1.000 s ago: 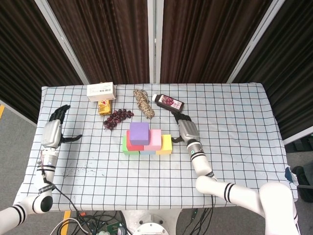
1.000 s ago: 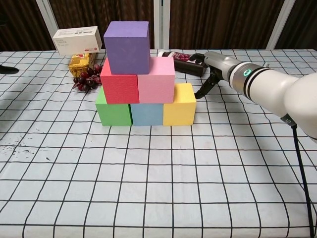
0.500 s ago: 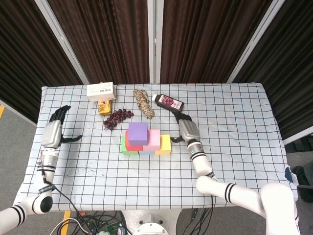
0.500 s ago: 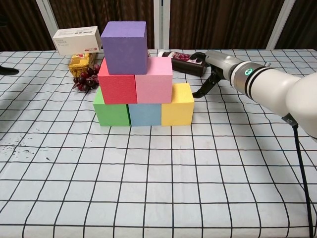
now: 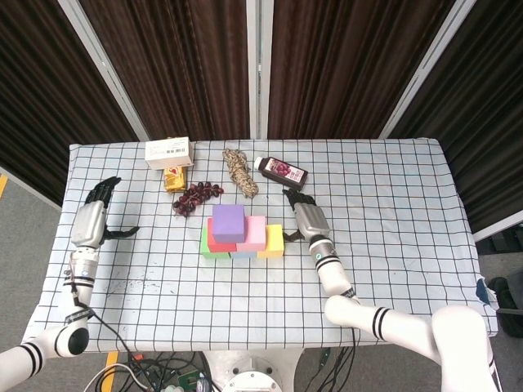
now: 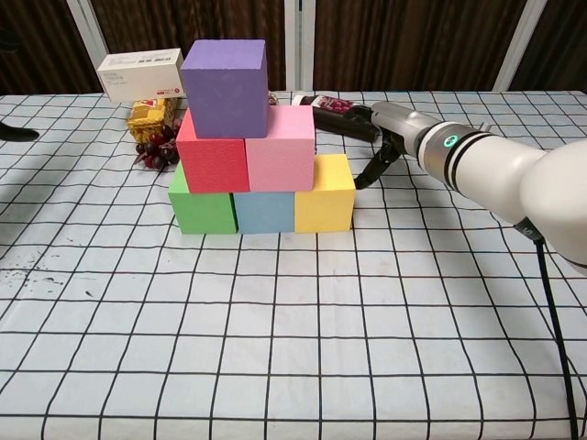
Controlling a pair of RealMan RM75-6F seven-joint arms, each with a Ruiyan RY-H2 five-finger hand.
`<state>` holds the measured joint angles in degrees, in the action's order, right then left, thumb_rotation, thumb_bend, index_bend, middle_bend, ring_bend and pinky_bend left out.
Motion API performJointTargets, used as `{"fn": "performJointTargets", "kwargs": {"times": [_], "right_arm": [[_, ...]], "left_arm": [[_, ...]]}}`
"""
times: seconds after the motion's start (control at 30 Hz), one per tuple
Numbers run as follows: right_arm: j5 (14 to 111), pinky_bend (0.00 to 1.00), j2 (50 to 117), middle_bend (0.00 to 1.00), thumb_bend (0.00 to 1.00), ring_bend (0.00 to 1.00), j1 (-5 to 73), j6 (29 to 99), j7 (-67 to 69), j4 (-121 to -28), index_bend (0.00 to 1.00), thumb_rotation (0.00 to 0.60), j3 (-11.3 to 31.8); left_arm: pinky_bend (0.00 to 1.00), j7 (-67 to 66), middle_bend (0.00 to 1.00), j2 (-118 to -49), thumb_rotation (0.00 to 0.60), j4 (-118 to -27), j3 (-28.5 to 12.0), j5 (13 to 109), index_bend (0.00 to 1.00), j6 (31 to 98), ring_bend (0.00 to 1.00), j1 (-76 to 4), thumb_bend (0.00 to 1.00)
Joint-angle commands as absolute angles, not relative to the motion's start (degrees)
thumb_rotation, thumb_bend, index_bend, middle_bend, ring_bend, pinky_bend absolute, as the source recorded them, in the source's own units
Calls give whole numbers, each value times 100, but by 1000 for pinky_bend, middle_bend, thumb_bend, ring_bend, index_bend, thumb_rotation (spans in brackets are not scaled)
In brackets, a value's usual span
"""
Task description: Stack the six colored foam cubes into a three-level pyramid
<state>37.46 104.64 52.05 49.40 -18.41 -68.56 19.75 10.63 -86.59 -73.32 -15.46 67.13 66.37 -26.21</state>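
Six foam cubes stand as a pyramid at the table's middle. Green [image 6: 200, 211], blue [image 6: 262, 213] and yellow [image 6: 324, 194] form the bottom row. Red [image 6: 211, 154] and pink [image 6: 280, 148] sit on them, and purple [image 6: 224, 75] tops the stack, set toward the left. My right hand [image 5: 306, 219] lies just right of the yellow cube [image 5: 272, 241], fingers extended and holding nothing; its thumb [image 6: 369, 172] is at that cube's right face. My left hand [image 5: 88, 220] is held open above the table far to the left, apart from the cubes.
Behind the pyramid lie a white box [image 5: 168, 151], a yellow packet [image 5: 174, 178], a bunch of dark grapes [image 5: 194, 197], a coil of rope [image 5: 240, 172] and a dark bottle [image 5: 281, 170] on its side. The checked cloth covers the whole table.
The whole pyramid has slid a little to the left, and my right hand has moved left with it, staying at the yellow cube's side. The left hand has barely moved.
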Motion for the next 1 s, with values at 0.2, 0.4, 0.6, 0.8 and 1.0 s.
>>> {"fn": "performJointTargets", "kwargs": {"times": [0.2, 0.4, 0.6, 0.8, 1.0], "right_arm": [[3833, 0, 10160, 0, 146, 0, 5051, 5074, -1761, -7287, 0, 600, 2026], [4119, 0, 9167, 0, 145, 0, 4767, 5406, -1713, -8532, 0, 600, 2213], [4451, 0, 7862, 0, 144, 0, 4313, 6042, -2139, -9972, 0, 600, 2105], [5388, 0, 6942, 0, 95, 0, 3642, 7140, -2431, -11189, 0, 600, 1769], [6119, 0, 6339, 0, 80, 0, 3002, 7687, -2080, -11859, 0, 600, 1459]], "left_arm": [[90, 1044, 40, -8682, 600, -7360, -1548, 6715, 88, 6626, 18, -2625, 0], [90, 949, 40, -8561, 600, -7533, -1571, 6688, 89, 6694, 18, -2572, 0], [90, 732, 40, -8180, 600, -8054, -1534, 6761, 88, 6797, 12, -2471, 0], [91, 297, 41, -7584, 600, -8830, -1439, 6921, 89, 6894, 11, -2380, 0], [91, -56, 40, -7165, 600, -9523, -1329, 7022, 89, 7120, 11, -2216, 0]]}}
